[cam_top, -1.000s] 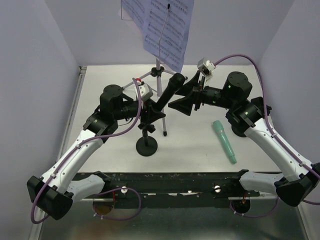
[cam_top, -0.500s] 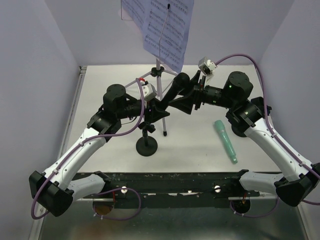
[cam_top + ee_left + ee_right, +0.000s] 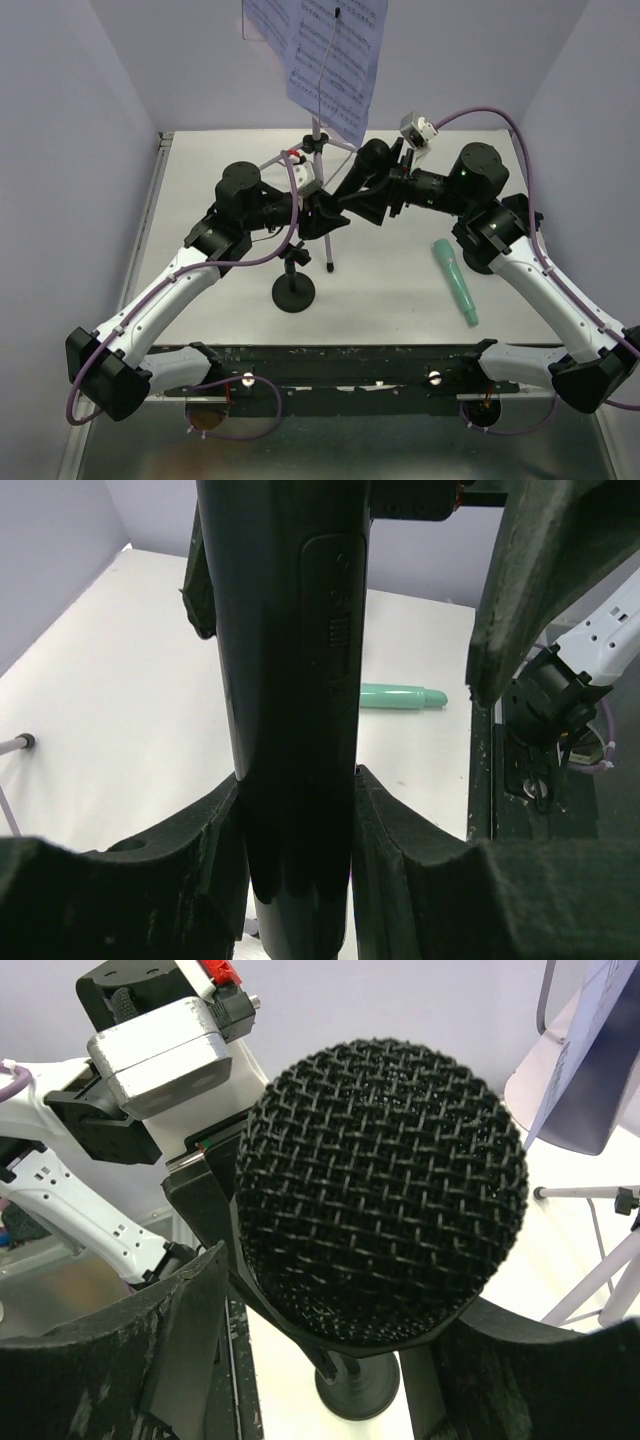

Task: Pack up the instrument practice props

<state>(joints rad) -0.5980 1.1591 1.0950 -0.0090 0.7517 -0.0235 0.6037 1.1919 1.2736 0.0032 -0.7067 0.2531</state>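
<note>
A white table [image 3: 200, 300] stands boxed in by pale lilac walls [image 3: 60, 150] along its left, far and right edges. A scuffed black rail [image 3: 340, 362] runs along its near edge, with a brushed metal surface [image 3: 340, 450] just in front.

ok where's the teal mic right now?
Top view: the teal mic lies flat on the table, on the right side. It sits just left of the right arm's forearm and well right of the black holder.
</note>
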